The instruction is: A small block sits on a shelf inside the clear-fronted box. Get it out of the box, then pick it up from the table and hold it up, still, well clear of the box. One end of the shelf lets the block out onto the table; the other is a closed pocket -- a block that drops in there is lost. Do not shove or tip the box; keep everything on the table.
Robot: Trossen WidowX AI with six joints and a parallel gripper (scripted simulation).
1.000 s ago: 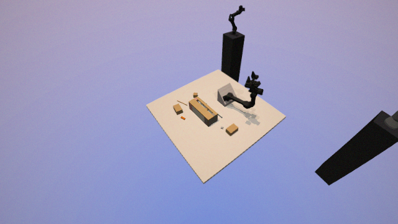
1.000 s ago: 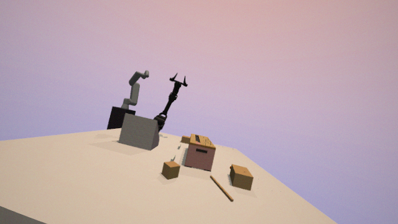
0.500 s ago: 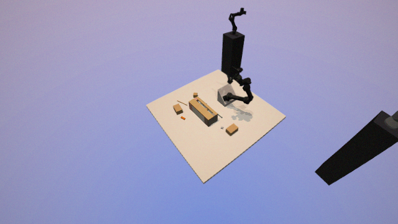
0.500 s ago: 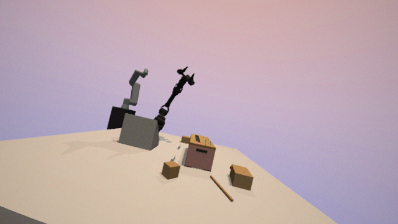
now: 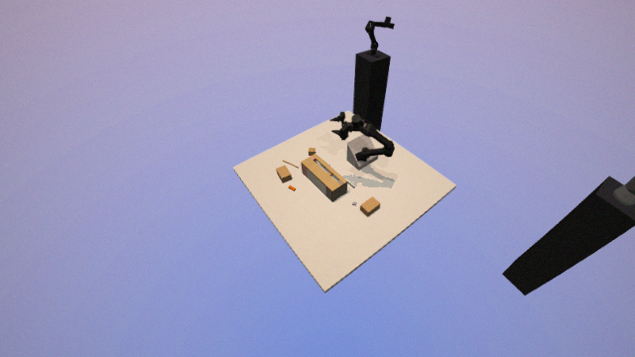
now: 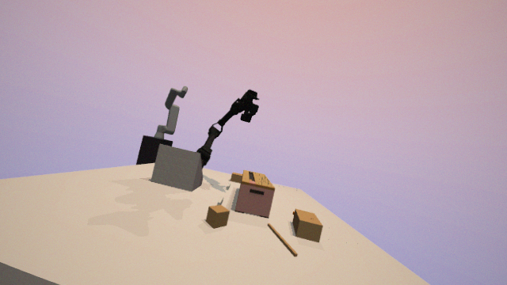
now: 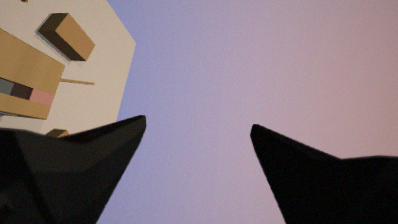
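Note:
The box [image 5: 317, 173] [image 6: 254, 203] [image 7: 35, 55] stands upright on the table, with a wooden top that has a long slot in it and a pink end with a dark slit. No block can be made out inside it; its clear front is too small and dark to read. A small orange piece [image 5: 292, 187] lies on the table off the box's long side; whether it is the block I cannot tell. My gripper [image 5: 335, 126] [image 6: 253, 107] [image 7: 199, 125] is open and empty, high above the table and away from the box.
Wooden blocks [image 5: 284, 174] [image 5: 370, 206] [image 5: 312, 151] stand around the box. A thin stick [image 5: 290, 164] [image 6: 282, 239] [image 7: 77, 81] lies beyond its pink end. A grey slanted housing [image 5: 359, 146] [image 6: 178, 168] stands by the arm's base. A tiny grey piece [image 5: 354, 203] lies near one block.

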